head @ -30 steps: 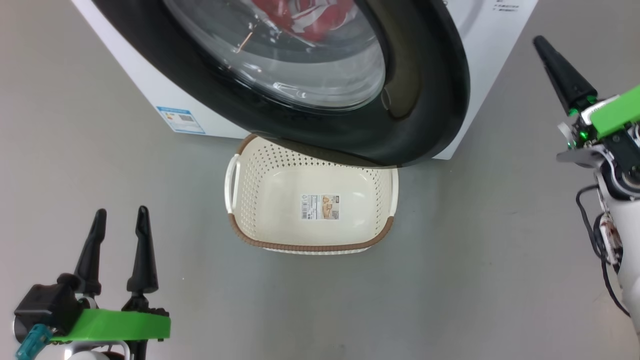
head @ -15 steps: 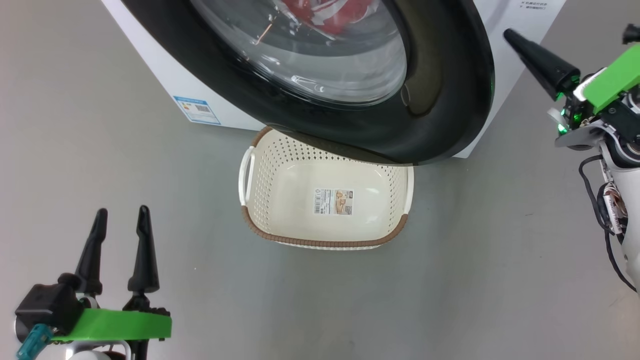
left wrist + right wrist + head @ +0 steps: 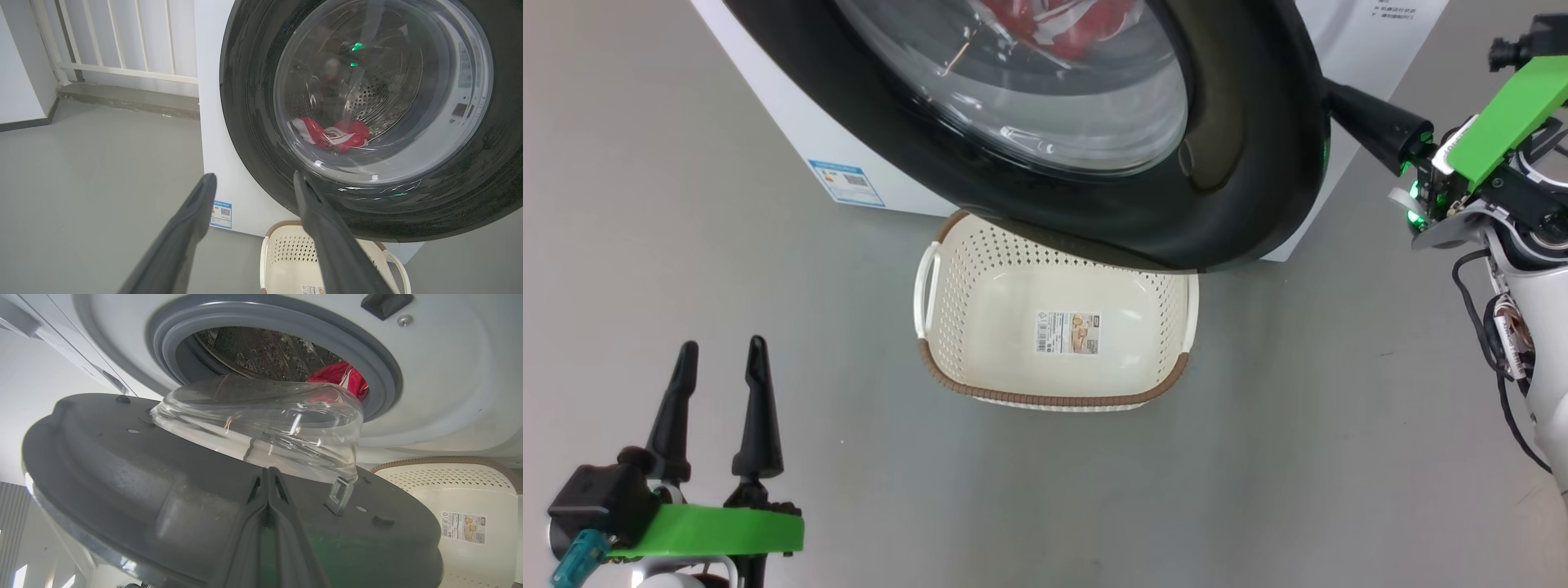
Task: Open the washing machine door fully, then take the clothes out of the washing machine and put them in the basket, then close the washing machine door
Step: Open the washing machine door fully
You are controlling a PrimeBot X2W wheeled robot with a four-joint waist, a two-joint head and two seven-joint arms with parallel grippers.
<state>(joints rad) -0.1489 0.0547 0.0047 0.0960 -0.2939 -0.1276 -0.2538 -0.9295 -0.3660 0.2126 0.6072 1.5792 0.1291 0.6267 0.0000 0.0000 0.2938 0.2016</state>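
Observation:
The washing machine door (image 3: 1241,163) stands partly open, its black ring hanging over the far side of the cream basket (image 3: 1054,359) on the floor. Red clothes (image 3: 1054,24) show through the door's glass and lie in the drum (image 3: 339,375) behind the grey gasket (image 3: 278,318). My right gripper (image 3: 1333,88) is shut, with nothing held, its tip at the door's right edge. In the right wrist view the shut fingertips (image 3: 268,470) rest against the door's dark grey inner rim (image 3: 122,465), just below the glass bowl (image 3: 261,420). My left gripper (image 3: 723,347) stays open at the lower left, apart from everything, pointing toward the washing machine (image 3: 212,122).
The washer's white body carries a blue label sticker (image 3: 846,181) at its lower corner. Grey floor (image 3: 1298,425) lies open around the basket. A white railing (image 3: 114,49) and a low step (image 3: 122,98) run behind the machine's left side. A metal latch hook (image 3: 339,494) sticks up from the door's inner rim.
My right gripper has moved left and its tip has reached the door's right edge. The head camera shifted early on. The left gripper and the basket have not moved.

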